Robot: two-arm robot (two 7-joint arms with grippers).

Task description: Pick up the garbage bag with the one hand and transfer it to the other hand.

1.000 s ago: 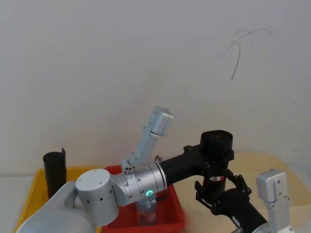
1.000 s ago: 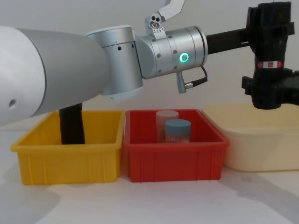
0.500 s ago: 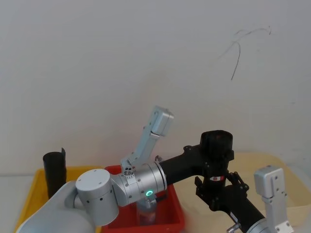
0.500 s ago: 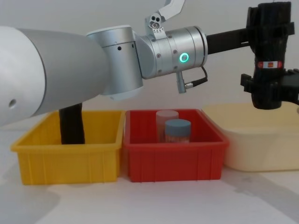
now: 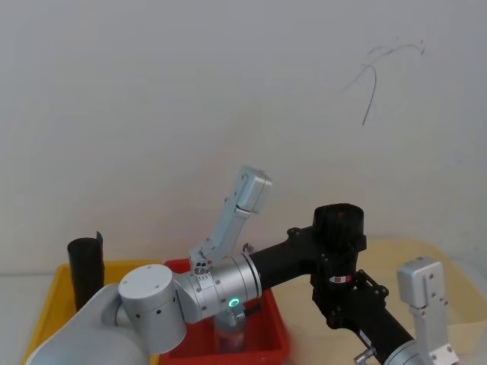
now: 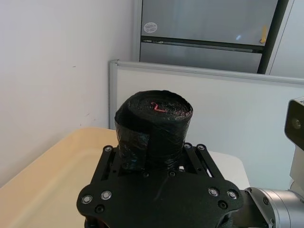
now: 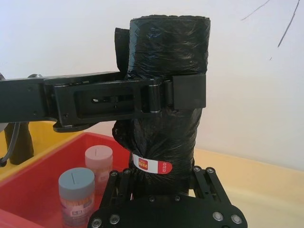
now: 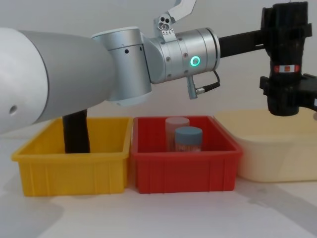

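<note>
While upright, garbage bag (image 8: 284, 52) between left jaws (right jaws lower).

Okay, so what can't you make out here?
The garbage bag, bottom end: right wrist view, hidden behind the right hand.
Its label print: right wrist view, too small to read.
The slim black roll, top: chest view, covered by the left arm.
The jars: head view, mostly behind that arm.
The cream tub: chest view, cut by right edge.
</note>
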